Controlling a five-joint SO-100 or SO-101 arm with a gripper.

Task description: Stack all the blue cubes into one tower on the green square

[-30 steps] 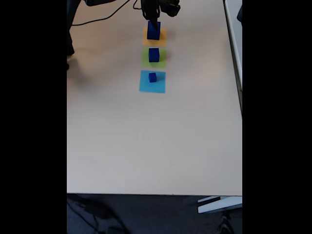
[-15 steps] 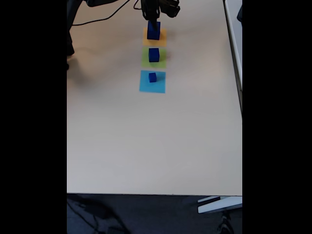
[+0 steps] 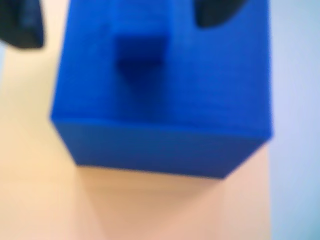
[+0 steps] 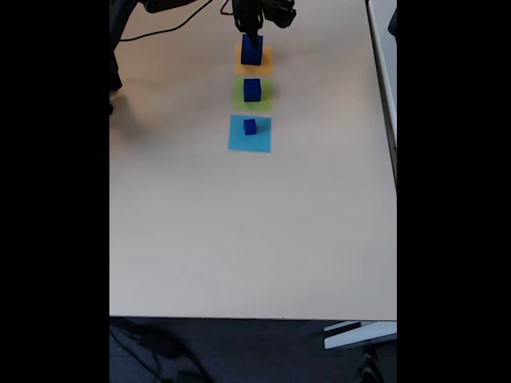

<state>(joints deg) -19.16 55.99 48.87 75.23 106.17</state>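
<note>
The wrist view, blurred, has the large blue cube [image 3: 165, 100] close below, resting on the orange square [image 3: 165, 205]. My gripper [image 3: 117, 15] is open, with one dark fingertip [image 3: 20, 22] left of the cube and the other [image 3: 220, 10] over its top right. In the fixed view the gripper [image 4: 251, 33] hangs over that large cube [image 4: 251, 50] at the table's far end. The medium blue cube [image 4: 252, 89] sits on the green square [image 4: 242, 101]. The small blue cube [image 4: 250, 126] stands on a light-blue square [image 4: 239, 142]. No cube is stacked on another.
The orange square [image 4: 266, 57], the green square and the light-blue square lie in one row down the beige table [image 4: 255, 231]. A black cable [image 4: 160, 32] and the arm's dark base lie at the far left. The table's right edge [image 4: 393, 159] is near.
The gripper has shifted only slightly over the large cube. The cubes stay where they were.
</note>
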